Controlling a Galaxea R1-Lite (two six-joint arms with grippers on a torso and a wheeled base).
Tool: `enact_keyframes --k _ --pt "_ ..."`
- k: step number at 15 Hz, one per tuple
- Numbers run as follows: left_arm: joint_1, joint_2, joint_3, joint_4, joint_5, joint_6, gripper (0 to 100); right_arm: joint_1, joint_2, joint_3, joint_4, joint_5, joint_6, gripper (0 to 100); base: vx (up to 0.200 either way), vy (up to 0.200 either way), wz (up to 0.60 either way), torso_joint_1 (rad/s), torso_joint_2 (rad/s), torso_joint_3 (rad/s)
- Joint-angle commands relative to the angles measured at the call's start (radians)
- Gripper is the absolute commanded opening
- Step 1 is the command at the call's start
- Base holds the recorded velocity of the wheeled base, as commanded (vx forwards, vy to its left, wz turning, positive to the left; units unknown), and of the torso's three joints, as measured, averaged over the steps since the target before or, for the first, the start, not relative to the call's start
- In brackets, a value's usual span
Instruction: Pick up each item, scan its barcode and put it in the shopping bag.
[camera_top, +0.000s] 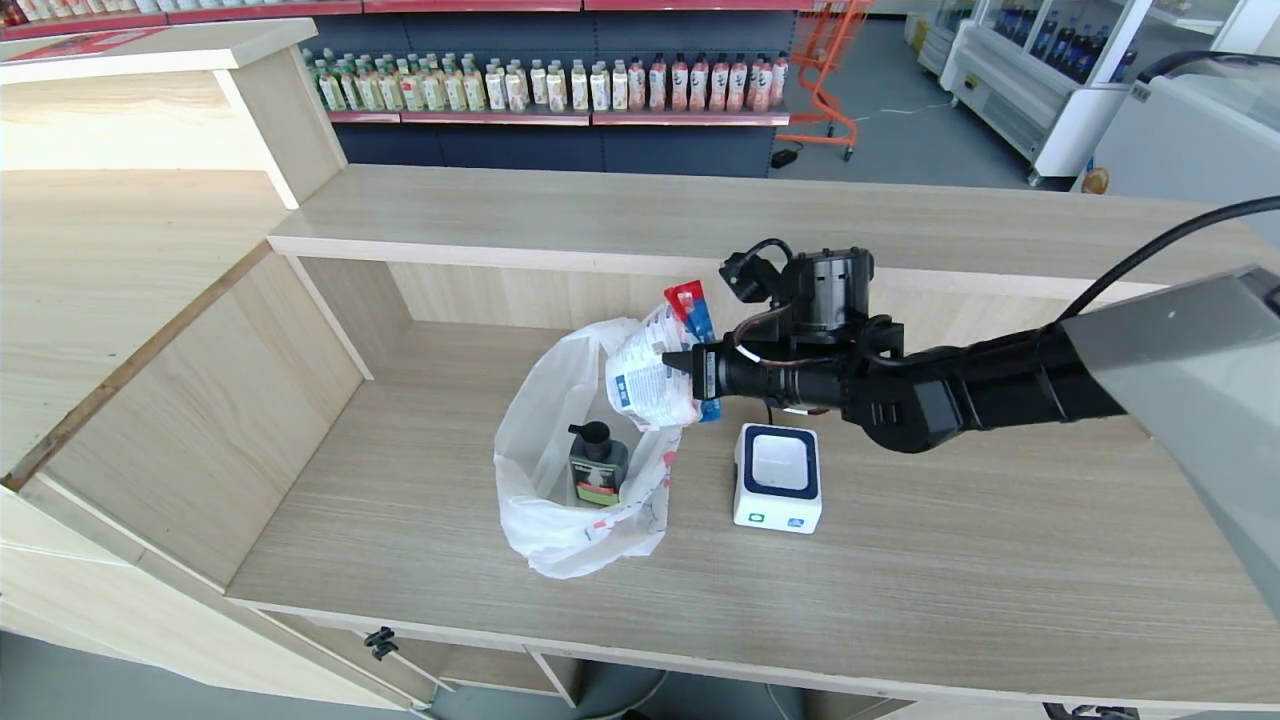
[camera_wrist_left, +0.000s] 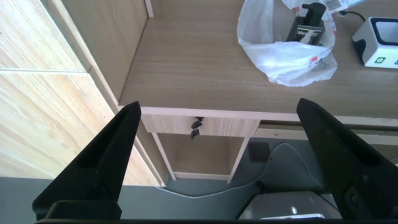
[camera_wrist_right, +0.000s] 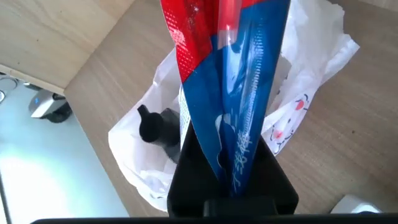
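Right fingers pinch a pouch over the shopping bag holding a bottle.

A light wooden counter is seen in a shop, closed in by a raised ledge at the far side and a wooden panel at the left. Behind the ledge, a dark blue shelf is filled with rows of bottles, and an orange wire rack is placed beside it on the grey floor. Farther right, white freezers with glass are lined up, and the room is evenly lit.
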Motion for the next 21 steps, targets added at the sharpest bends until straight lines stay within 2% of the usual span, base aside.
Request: enact_keyframes --k 1,7,11,12,15,17,19,21 --pt "0.0 0.001 0.0 0.0 0.0 0.0 100 0.005 0.139 -0.075 -0.004 0.001 -0.067 0 0.0 0.0 0.0 0.0 0.0 0.0" --pt "0.0 0.001 0.0 0.0 0.0 0.0 100 0.019 0.277 -0.258 -0.005 0.004 -0.095 0 0.0 0.0 0.0 0.0 0.0 0.0" --pt "0.0 0.0 0.0 0.0 0.0 0.0 100 0.022 0.303 -0.273 -0.024 0.004 -0.096 0 0.0 0.0 0.0 0.0 0.0 0.0" --pt "0.0 0.001 0.0 0.0 0.0 0.0 100 0.022 0.297 -0.273 -0.024 0.004 -0.09 100 0.0 0.0 0.0 0.0 0.0 0.0" --pt "0.0 0.0 0.0 0.0 0.0 0.0 100 0.022 0.226 -0.264 -0.025 0.006 -0.052 100 0.0 0.0 0.0 0.0 0.0 0.0" --pt "0.0 0.001 0.0 0.0 0.0 0.0 100 0.013 0.109 -0.206 -0.025 0.006 0.046 100 0.0 0.0 0.0 0.0 0.0 0.0" --pt "0.0 0.001 0.0 0.0 0.0 0.0 100 -0.024 -0.079 -0.022 -0.025 0.006 0.063 100 0.0 0.0 0.0 0.0 0.0 0.0" --pt "0.0 0.0 0.0 0.0 0.0 0.0 100 -0.078 -0.357 0.271 -0.025 0.01 0.062 100 0.0 0.0 0.0 0.0 0.0 0.0"
